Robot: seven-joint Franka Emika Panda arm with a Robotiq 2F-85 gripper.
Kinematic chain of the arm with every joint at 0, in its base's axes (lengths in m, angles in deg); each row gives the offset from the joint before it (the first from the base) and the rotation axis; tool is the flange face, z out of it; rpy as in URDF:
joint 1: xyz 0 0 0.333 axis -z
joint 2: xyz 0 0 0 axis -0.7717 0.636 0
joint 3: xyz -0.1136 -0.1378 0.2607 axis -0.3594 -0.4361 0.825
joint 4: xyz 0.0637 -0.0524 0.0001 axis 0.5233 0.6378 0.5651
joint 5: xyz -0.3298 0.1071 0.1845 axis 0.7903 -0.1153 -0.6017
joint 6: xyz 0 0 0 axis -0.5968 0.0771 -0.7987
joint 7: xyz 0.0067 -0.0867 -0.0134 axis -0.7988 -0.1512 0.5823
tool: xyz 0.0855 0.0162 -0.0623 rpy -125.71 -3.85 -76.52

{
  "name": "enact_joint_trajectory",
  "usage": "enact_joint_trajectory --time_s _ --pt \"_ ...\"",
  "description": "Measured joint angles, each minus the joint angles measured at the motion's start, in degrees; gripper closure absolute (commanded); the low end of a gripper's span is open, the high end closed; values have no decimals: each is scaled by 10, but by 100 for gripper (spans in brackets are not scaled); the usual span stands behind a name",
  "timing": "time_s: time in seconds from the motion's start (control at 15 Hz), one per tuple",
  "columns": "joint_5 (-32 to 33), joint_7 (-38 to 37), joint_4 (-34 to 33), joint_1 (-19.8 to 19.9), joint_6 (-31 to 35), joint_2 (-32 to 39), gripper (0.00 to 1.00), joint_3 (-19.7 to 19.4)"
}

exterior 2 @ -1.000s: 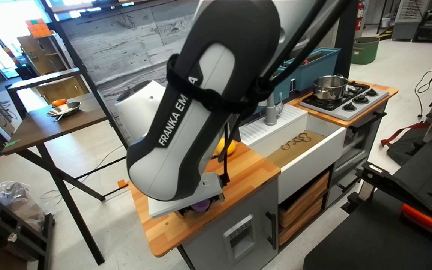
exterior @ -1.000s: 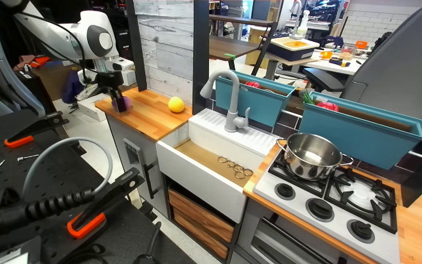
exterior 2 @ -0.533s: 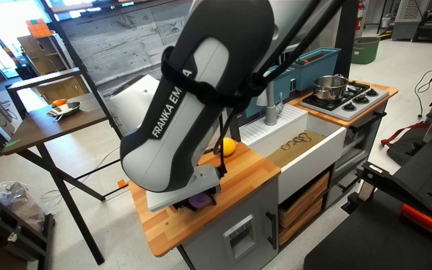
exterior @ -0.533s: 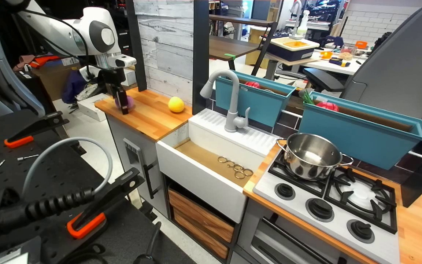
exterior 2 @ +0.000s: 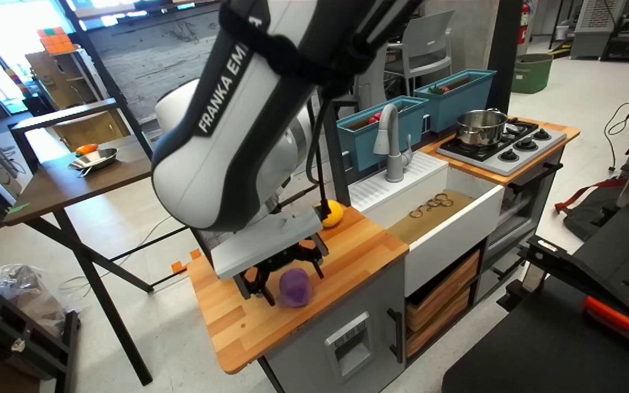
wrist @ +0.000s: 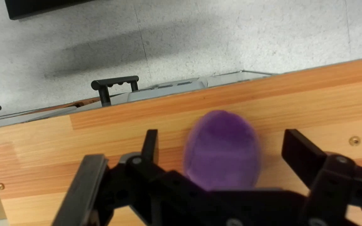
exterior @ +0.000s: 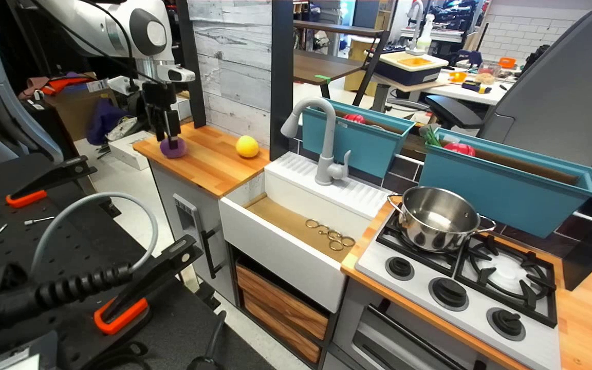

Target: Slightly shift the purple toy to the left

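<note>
Lying on wooden counter, purple toy, pale floor below

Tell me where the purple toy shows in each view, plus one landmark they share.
In an exterior view: the purple toy is well left of centre, above mid-height.
In an exterior view: the purple toy is just left of centre, below mid-height.
Wrist view: the purple toy is right of centre, below mid-height, between the black fingers.
Shared landmark: the wooden countertop beneath it.
</note>
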Motion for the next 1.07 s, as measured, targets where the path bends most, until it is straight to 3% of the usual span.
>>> enact_joint_trajectory --time_s 0.47,0.87,1.07 --pt "-18 125 112 65 -75 -127 0 81" --pt "-27 116 275 70 -25 -299 0 69" --pt "-37 116 331 70 -21 -350 0 63"
